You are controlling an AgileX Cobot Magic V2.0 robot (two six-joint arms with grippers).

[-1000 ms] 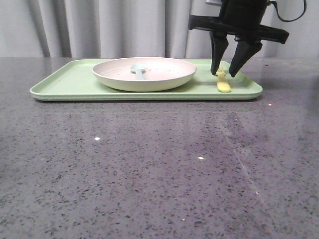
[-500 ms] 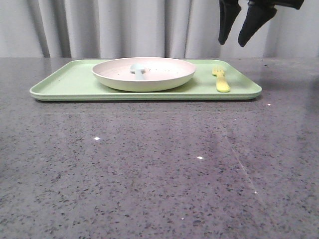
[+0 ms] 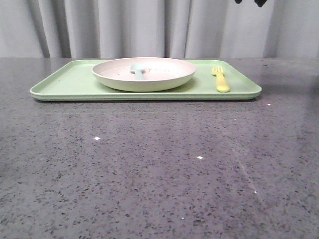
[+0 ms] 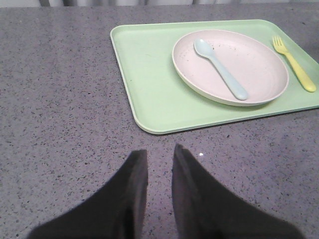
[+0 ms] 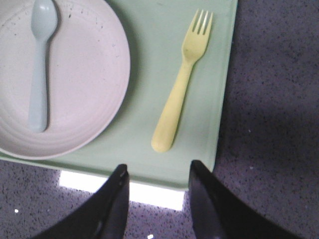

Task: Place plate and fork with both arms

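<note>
The plate [image 3: 159, 79] rests on the light-green tray [image 3: 70, 82], with a pale blue spoon [image 3: 137, 69] lying in it. The yellow fork [image 3: 222, 82] lies flat on the tray just right of the plate, tines pointing away. Only the tips of my right gripper [image 3: 248, 2] show at the top edge of the front view, high above the fork. In the right wrist view the gripper [image 5: 158, 168] is open and empty, above the tray's near edge, with the fork [image 5: 182, 84] and plate [image 5: 84, 74] below. My left gripper [image 4: 159, 150] hovers over bare table short of the tray [image 4: 149, 74], slightly open, holding nothing.
The tray sits toward the far side of a dark speckled stone table [image 3: 149, 169]. A grey curtain [image 3: 124, 25] hangs behind it. A bright reflection [image 5: 149, 191] shows on the table beside the tray's edge.
My right gripper has risen from just above the fork to the top edge of the front view. The fork stays on the tray. Plate and spoon have not moved.
</note>
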